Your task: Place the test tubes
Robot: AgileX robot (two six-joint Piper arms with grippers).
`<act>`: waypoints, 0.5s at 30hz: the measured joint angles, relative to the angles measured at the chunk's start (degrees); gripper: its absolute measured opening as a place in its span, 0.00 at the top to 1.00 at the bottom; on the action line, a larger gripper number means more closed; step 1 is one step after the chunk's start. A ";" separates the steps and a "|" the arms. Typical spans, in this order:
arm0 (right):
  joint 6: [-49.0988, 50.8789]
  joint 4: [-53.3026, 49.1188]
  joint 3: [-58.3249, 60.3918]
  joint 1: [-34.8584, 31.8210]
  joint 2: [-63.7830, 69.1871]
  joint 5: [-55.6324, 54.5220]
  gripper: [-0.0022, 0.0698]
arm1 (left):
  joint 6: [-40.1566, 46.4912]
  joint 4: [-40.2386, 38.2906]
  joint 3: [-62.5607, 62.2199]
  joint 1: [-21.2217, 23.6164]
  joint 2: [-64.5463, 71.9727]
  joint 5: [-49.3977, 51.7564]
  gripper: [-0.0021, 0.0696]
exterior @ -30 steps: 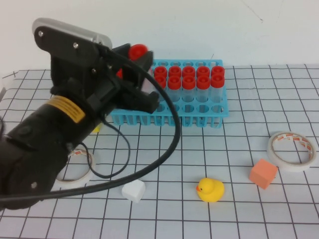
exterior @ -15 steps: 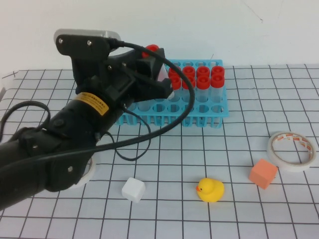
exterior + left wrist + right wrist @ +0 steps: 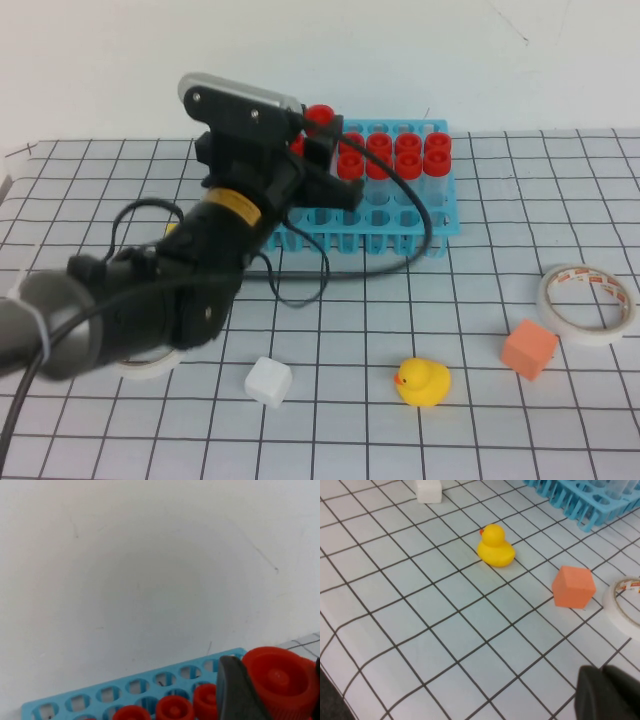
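Hovering my left gripper [image 3: 320, 145] over the middle of the blue rack [image 3: 400, 238], jaws clamped on a red-capped test tube [image 3: 319, 114], cap up above the back rows. I'd centre it over a free hole beside the seated tubes [image 3: 395, 152], then lower straight so it won't snag the grid. Right gripper [image 3: 606, 692] hangs over the bench [image 3: 420, 605] near the orange cube [image 3: 573, 586], jaws closed, empty.
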 joint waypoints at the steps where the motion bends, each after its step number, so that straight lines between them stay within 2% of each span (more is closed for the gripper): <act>1: 0.00 0.00 0.00 0.00 0.00 0.00 0.97 | 0.13 -0.14 -0.95 0.60 0.52 1.19 0.60; 5: 0.00 0.00 0.00 0.00 0.00 0.00 0.97 | 0.13 -0.70 -3.76 2.75 2.31 4.85 0.60; 15: 0.00 0.00 0.00 0.00 -0.09 0.00 0.97 | -3.73 4.67 -4.13 2.98 6.69 5.79 0.60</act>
